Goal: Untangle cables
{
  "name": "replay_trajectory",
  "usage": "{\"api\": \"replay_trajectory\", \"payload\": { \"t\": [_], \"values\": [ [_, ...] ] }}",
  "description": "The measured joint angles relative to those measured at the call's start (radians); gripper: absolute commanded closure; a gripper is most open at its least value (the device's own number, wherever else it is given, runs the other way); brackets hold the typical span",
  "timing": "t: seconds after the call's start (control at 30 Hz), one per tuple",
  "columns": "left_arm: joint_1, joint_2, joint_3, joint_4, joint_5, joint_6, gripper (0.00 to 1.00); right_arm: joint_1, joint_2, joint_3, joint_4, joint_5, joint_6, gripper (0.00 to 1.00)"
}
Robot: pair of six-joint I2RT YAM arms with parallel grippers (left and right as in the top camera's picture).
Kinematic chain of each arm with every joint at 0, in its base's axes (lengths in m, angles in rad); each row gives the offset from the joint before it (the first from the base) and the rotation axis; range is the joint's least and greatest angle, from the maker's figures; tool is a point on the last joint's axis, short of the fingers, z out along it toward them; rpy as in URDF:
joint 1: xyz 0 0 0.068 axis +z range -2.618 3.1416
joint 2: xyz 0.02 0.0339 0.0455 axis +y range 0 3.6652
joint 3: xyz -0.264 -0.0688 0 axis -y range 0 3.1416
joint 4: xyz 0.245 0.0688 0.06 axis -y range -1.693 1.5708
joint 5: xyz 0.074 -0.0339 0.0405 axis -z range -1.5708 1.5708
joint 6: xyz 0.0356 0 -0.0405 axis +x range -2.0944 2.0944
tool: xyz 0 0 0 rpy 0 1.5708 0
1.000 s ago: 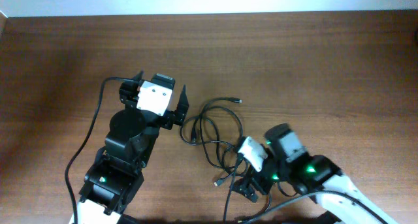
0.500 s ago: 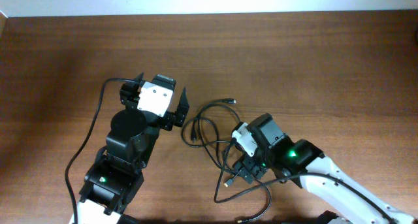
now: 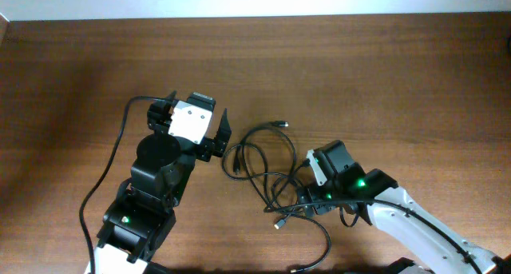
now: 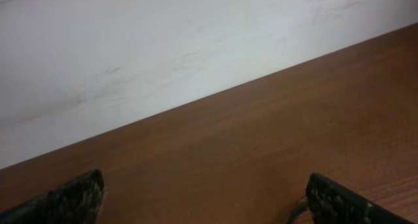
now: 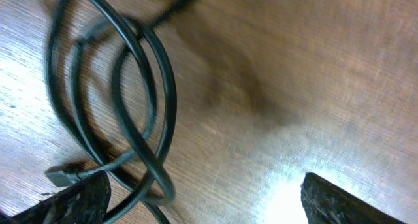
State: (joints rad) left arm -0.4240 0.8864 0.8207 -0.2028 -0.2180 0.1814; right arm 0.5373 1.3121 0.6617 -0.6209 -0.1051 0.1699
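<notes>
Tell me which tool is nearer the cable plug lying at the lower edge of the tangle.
Right. The right tool is open just beside that plug, over the lower loops of the cables. The left tool is open on the far side of them, off their upper left, pointing away.

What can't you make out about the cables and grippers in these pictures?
Right wrist: the cables run off the top and bottom edges, and blur hides which cord lies on top.
Overhead: the right arm covers its own fingers and part of the cables, so contact is unclear.
Left wrist: only table and wall show clearly; a dark sliver at the bottom edge is too cut off to name.
</notes>
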Motion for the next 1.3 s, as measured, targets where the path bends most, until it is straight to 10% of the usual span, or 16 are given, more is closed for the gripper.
{"api": "replay_trajectory", "payload": {
  "t": [0.1, 0.4, 0.9, 0.97, 1.13, 1.3],
  "values": [
    [0.000, 0.000, 0.000, 0.000, 0.000, 0.000, 0.01, 0.000, 0.001, -0.015, 0.009, -0.034, 0.040, 0.39],
    [0.000, 0.000, 0.000, -0.021, 0.000, 0.000, 0.01, 0.000, 0.001, -0.015, 0.058, -0.094, 0.058, 0.63],
    [0.000, 0.000, 0.000, -0.020, 0.000, 0.000, 0.01, 0.004, 0.014, -0.015, 0.100, -0.111, 0.059, 0.70],
    [0.000, 0.000, 0.000, -0.021, 0.000, 0.000, 0.01, 0.035, 0.089, -0.015, 0.136, -0.115, 0.059, 0.96],
    [0.000, 0.000, 0.000, -0.021, 0.000, 0.000, 0.01, 0.059, 0.148, -0.014, 0.155, -0.122, 0.062, 0.96],
    [0.000, 0.000, 0.000, -0.024, 0.032, 0.000, 0.01, 0.060, 0.136, 0.275, -0.216, -0.113, 0.026, 0.96]
  ]
}}
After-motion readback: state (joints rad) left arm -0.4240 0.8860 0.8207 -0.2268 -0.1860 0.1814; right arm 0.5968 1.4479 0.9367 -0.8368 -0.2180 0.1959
